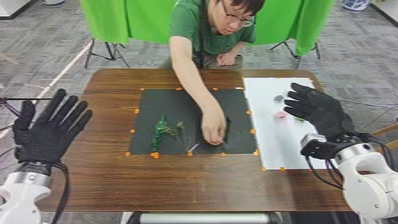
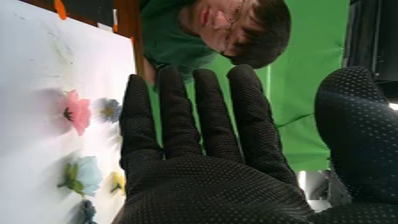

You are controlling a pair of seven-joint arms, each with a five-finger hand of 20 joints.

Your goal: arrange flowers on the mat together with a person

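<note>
On the dark mat (image 1: 164, 105) lie green leafy stems (image 1: 161, 132), and the person's hand (image 1: 213, 129) touches the mat's right part, by a dark stem. My left hand (image 1: 44, 135) is open, left of the mat by the table's left edge. My right hand (image 1: 318, 112) stands over the right side of the white sheet (image 1: 271, 135), fingers straight, holding nothing. In the right wrist view my right hand (image 2: 209, 185) is beside the white sheet (image 2: 53, 65), where a pink flower (image 2: 77, 113), a light blue flower (image 2: 87, 175), a yellow flower (image 2: 118, 182) and small dark blue flowers (image 2: 111, 110) lie.
The brown table (image 1: 187, 185) extends in front of the mat and sheet. Orange tape pieces (image 1: 155, 155) mark the mat's edges. The person's arm (image 1: 197, 87) reaches across the mat from the far side. A green cloth (image 1: 293, 25) hangs behind the table.
</note>
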